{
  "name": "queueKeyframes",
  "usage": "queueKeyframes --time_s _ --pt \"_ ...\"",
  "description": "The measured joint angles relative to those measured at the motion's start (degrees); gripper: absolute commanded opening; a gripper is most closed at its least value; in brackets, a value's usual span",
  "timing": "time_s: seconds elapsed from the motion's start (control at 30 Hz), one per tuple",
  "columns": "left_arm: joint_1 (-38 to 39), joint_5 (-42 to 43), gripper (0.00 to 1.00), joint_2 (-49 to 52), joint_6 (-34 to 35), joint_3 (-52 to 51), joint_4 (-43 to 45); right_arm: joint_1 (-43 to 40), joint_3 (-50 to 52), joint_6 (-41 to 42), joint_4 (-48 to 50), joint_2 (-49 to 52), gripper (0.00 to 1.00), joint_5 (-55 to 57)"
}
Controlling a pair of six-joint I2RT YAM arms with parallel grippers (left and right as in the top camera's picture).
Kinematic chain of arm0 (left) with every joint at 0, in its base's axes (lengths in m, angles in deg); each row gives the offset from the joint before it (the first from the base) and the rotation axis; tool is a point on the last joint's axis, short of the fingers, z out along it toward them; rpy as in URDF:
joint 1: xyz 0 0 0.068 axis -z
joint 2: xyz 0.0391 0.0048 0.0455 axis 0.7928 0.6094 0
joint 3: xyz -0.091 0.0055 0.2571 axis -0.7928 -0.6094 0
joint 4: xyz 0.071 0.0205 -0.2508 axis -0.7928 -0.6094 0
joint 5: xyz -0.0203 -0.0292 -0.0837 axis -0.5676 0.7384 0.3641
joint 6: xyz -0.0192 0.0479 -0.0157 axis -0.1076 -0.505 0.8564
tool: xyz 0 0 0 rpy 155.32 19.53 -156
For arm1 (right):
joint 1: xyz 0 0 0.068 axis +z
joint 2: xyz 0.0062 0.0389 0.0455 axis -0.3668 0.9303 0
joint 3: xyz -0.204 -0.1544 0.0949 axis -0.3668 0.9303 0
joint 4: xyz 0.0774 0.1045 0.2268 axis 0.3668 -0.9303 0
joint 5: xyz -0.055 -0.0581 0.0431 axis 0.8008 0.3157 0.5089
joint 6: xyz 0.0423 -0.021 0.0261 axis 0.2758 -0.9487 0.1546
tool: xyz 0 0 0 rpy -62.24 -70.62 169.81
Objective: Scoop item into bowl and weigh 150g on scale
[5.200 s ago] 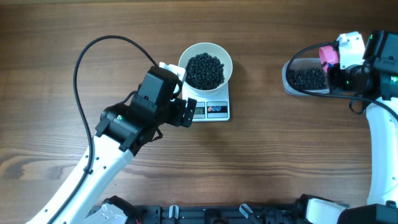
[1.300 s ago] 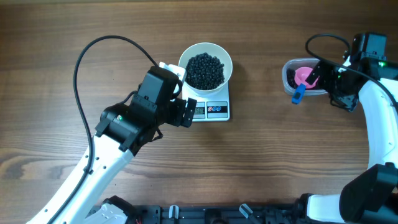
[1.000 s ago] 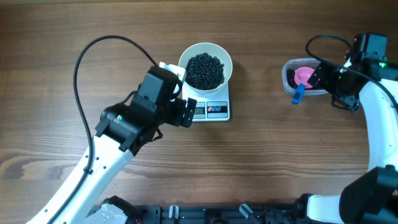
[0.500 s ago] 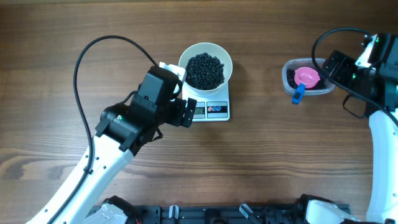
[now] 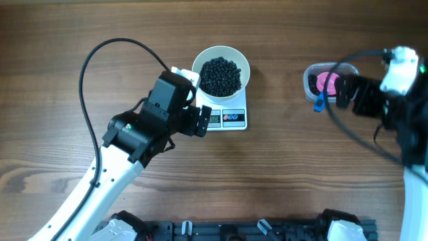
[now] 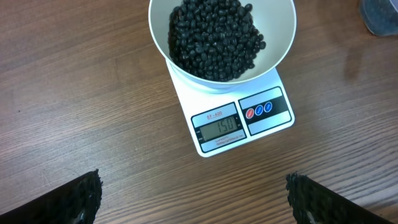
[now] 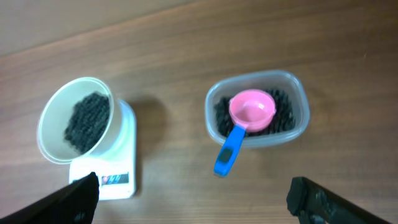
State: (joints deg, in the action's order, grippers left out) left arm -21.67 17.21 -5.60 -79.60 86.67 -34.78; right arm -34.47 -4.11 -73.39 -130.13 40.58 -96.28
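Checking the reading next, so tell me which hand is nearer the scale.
Left. The left hand sits just beside the scale; the right hand is far off, by the tub.

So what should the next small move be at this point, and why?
Probably just draw the right gripper back from the clear tub and add nothing more. The display on the scale reads 150 under the white bowl of black beans. The pink scoop lies in the tub, and both that gripper and the left gripper are open and empty.
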Motion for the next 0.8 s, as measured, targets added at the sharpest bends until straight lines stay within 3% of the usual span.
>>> queueKeyframes --time_s 0.33,0.8 --pt "0.0 0.0 1.0 0.0 0.0 0.0 -0.02 0.0 0.0 0.04 -5.79 -3.41 1.0 -0.09" --pt "0.0 0.0 1.0 0.0 0.0 0.0 -0.02 0.0 0.0 0.04 -5.75 5.14 1.0 -0.09"
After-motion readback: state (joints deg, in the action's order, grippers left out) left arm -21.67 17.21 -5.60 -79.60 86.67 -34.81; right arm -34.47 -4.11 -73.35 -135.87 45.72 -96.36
